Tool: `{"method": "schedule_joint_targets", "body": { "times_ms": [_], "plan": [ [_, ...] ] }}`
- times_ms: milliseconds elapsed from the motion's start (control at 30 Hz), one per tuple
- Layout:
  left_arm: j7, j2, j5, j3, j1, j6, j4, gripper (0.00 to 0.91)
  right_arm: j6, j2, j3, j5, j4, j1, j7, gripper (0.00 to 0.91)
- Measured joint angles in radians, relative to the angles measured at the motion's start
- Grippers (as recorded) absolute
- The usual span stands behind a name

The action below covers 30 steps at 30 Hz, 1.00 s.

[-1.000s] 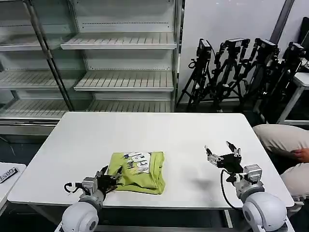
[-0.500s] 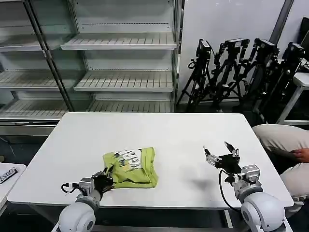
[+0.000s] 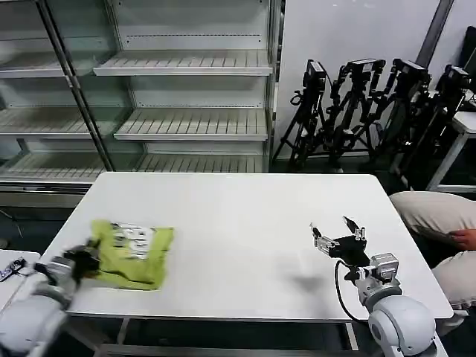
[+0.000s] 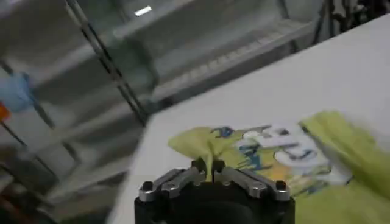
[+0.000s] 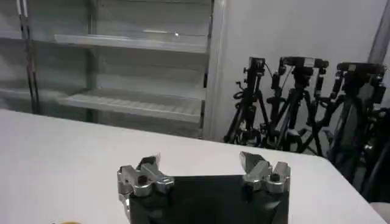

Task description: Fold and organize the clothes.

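Now left end effector [image 4: 207, 165] clenched on folded T-shirt [image 3: 134, 253]; right end effector [image 3: 336, 234] released.

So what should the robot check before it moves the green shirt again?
1. Left gripper holding the T-shirt: ok, its fingers are pinched shut on a fold of the cloth.
2. Shirt folded up: ok, it lies as a compact bundle with the print showing.
3. Shirt fully on the table: ok, but it sits near the robot's left edge.
4. Shirt lying flat and neat: not ok, it looks bunched and rumpled.
5. Right gripper out of the way: ok, open, hovering over the table's right side, far from the shirt.
6. Grip strong enough for another pull: cannot tell.
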Motion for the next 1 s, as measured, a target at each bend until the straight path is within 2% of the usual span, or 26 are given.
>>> {"method": "schedule_joint_targets", "body": {
  "times_ms": [167,333,533,767,800,833,1000],
  "plan": [
    [0.075,0.042,0.080,-0.087,0.010,-0.009,-0.067,0.020,0.000,0.003,-0.001,-0.005,0.002,-0.007,0.000,0.907],
    [0.107,-0.005,0.239,-0.042,0.023,-0.028,-0.170,0.020,-0.003,0.002,0.008,-0.009,0.010,-0.016,0.004,0.907],
    [0.103,-0.152,0.470,0.199,0.025,-0.055,-0.213,0.030,-0.010,-0.004,0.016,-0.011,0.019,-0.016,0.007,0.907],
    [0.084,-0.334,0.609,0.505,-0.041,-0.056,-0.183,0.040,-0.012,-0.010,0.023,-0.014,0.017,0.000,-0.001,0.907],
    [0.083,-0.356,0.623,0.534,-0.055,-0.054,-0.176,0.091,-0.011,-0.011,0.025,-0.014,0.014,0.004,-0.004,0.907],
    [0.081,-0.375,0.632,0.559,-0.068,-0.052,-0.170,0.907,-0.010,-0.013,0.026,-0.015,0.012,0.008,-0.006,0.907],
    [0.066,-0.459,0.664,0.673,-0.129,-0.037,-0.137,0.907,-0.003,-0.025,0.028,-0.016,-0.003,0.036,-0.017,0.907]
  ]
}}
